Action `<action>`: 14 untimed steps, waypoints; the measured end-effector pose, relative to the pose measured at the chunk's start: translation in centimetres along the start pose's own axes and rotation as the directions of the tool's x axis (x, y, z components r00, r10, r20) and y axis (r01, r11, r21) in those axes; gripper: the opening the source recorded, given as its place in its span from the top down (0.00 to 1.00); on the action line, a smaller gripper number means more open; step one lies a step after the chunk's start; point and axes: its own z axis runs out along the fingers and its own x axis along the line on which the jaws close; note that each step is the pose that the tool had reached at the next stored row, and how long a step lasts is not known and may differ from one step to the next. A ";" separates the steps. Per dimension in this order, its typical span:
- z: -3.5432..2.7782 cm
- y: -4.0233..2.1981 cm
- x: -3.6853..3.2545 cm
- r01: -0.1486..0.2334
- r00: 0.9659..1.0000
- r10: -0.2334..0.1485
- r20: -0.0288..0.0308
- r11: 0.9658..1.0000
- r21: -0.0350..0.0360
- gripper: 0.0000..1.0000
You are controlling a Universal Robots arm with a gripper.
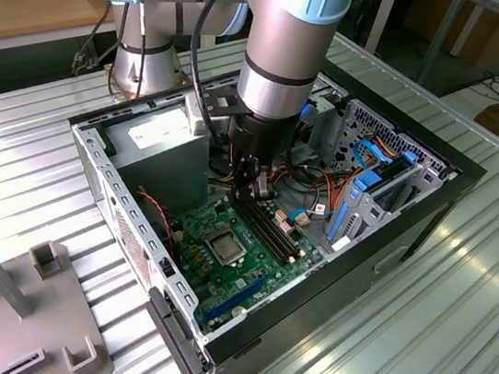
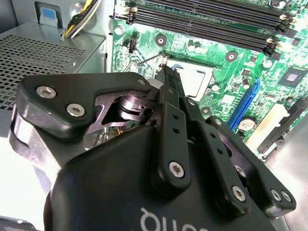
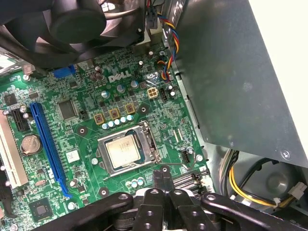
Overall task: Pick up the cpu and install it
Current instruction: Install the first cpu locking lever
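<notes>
Cpu (image 3: 121, 152) seated in socket (image 3: 126, 153), shut empty pincer (image 3: 164, 177) just above.

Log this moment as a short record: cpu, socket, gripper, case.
cpu: silver square, lying flat inside the socket, also seen in the exterior view
socket: metal frame around the cpu on the green motherboard
gripper: fingers together, holding nothing, above the board beside the socket
memory slots: long, black, unfilled
computer case: lying on its side, open, arm reaching in
</notes>
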 end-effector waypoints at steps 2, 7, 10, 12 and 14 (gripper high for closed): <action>0.00 0.00 0.00 0.000 1.000 0.000 0.000 1.000 0.000 0.89; 0.00 -0.05 -0.02 0.000 1.000 0.000 0.000 1.000 0.000 0.89; 0.00 -0.22 -0.07 0.000 1.000 0.000 0.000 1.000 0.000 0.89; -0.02 -0.45 -0.15 0.000 1.000 0.000 0.000 1.000 0.000 0.89; -0.04 -0.72 -0.24 0.000 1.000 0.000 0.000 1.000 0.000 0.89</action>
